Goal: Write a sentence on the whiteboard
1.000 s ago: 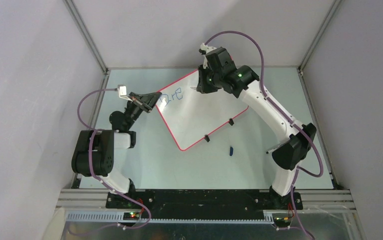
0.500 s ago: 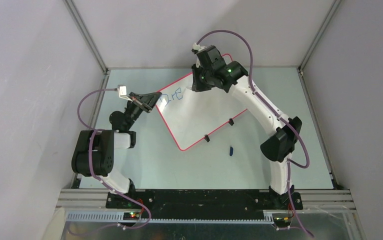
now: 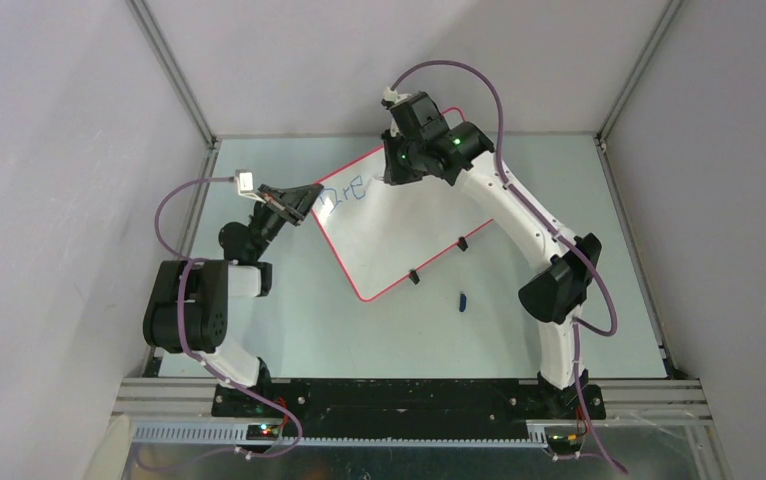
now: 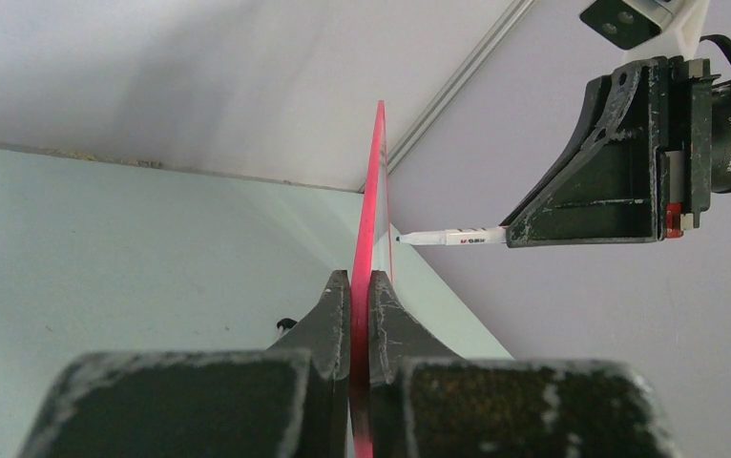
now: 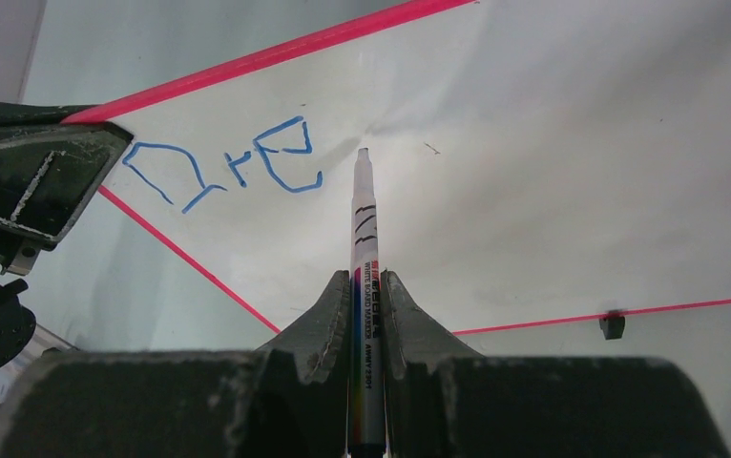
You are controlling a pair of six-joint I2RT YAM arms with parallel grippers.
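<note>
Left arm (image 3: 191, 305): folded close to its base, forearm reaching forward. Left end effector (image 4: 360, 282): jaws closed flat on the rim of the whiteboard (image 4: 377, 181), which runs straight ahead of the fingertips. Right arm (image 3: 519, 215): extended far forward in a high arc, wrist bent down. Right end effector (image 5: 368, 283): jaws clamped on a marker (image 5: 361, 215) projecting straight ahead of its fingertips, opposite the left end effector.

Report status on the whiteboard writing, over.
Left tool shut on whiteboard edge. Right tool shut on marker, tip by the board. Sentence reads only "Dre". Nothing in the way.
</note>
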